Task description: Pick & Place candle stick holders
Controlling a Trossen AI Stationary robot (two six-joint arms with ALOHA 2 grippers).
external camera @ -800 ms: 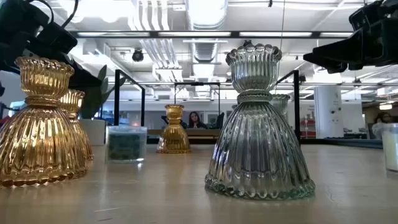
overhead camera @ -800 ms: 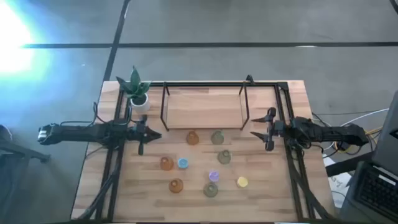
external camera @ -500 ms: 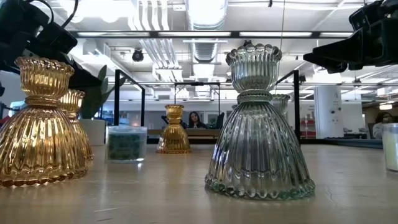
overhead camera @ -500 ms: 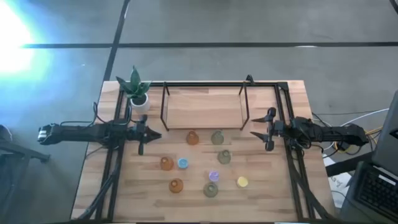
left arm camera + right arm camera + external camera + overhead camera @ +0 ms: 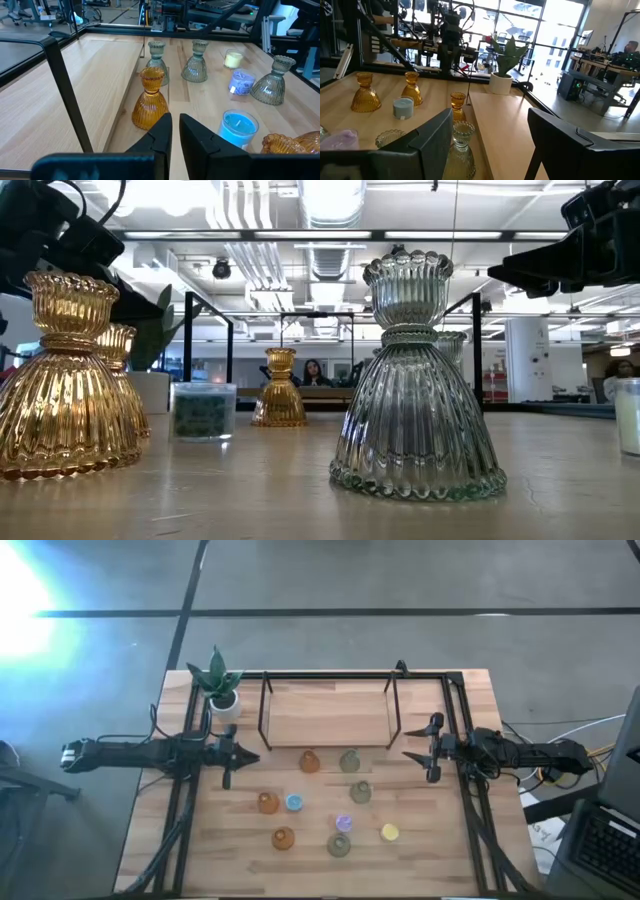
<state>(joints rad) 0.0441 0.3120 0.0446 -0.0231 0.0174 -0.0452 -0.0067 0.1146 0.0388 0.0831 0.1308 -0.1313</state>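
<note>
Six candle stick holders and three jar candles are sitting loose on the wooden worktop (image 5: 440, 850), in front of the raised wooden shelf (image 5: 328, 715) and between the two arms. Nearest the shelf are standing an amber holder (image 5: 310, 761) and an olive-green holder (image 5: 349, 760), side by side. Another green holder (image 5: 361, 792) is standing just in front of those. Further forward are sitting an orange holder (image 5: 267, 803) with a small blue candle (image 5: 294, 803) just beside it, then a second orange holder (image 5: 284, 838), a purple candle (image 5: 343, 824), a green holder (image 5: 339, 846) and a yellow candle (image 5: 389, 832).

The left hand (image 5: 250, 759) is hanging over the left side of the worktop with its fingers nearly together and nothing between them. The right hand (image 5: 408, 754) is waiting on the right side with its fingers standing wide apart, also gripping nothing.

The vase-shaped pieces are looking like ribbed glass, so they are probably rigid, smooth, brittle and fairly light. The wide skirt is sloping, so fingers closing there are likely to slide. The narrow waist under the fluted cup is offering the surest hold, with the fingers coming in level from both sides. The small round ones seem squat and straight-sided, though the overhead picture is showing them too small to be sure. A gentle squeeze is advisable, and neighbours standing close could be knocked.
</note>
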